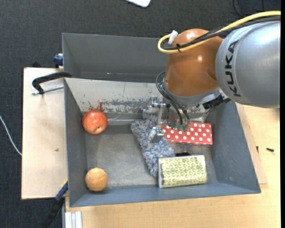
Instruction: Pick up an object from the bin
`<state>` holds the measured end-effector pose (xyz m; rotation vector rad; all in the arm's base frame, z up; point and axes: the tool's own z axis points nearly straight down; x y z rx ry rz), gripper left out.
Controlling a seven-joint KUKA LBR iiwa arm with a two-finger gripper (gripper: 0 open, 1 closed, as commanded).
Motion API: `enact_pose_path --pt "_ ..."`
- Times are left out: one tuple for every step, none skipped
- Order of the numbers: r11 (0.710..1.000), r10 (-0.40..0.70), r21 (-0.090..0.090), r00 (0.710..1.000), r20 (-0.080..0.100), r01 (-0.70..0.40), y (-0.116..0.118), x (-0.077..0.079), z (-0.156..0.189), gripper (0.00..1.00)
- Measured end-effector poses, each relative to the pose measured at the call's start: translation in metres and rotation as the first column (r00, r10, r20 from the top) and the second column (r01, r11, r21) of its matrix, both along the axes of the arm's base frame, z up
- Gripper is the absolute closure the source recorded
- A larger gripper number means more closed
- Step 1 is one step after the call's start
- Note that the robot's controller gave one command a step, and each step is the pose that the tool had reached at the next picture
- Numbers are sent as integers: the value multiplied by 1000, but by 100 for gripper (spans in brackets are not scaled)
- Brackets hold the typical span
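Scuffed matt metal bin point(111, 103), shaggy cloth point(149, 149)

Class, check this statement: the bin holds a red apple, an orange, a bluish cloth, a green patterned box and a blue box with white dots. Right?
One slip: the camera view shows the dotted box is red, not blue. The red apple, orange, bluish cloth and green patterned box are as stated.

Beyond my work area I record a dark, coarse-textured floor covering point(26, 31) on the far and left sides. A flat white item point(139, 2) lies cut off at the far edge. A thin white cable point(9, 133) curves at the left edge.
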<state>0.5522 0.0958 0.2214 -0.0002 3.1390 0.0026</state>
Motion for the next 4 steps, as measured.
enact_pose_path --pt "999 -54 1 999 4 54 -40 7 -70 0" --pt "944 -331 1 944 -1 331 -53 16 -129 0" --pt "982 -190 -1 982 6 190 -48 25 -146 0" --pt "985 -172 -5 985 2 172 -38 32 -147 0"
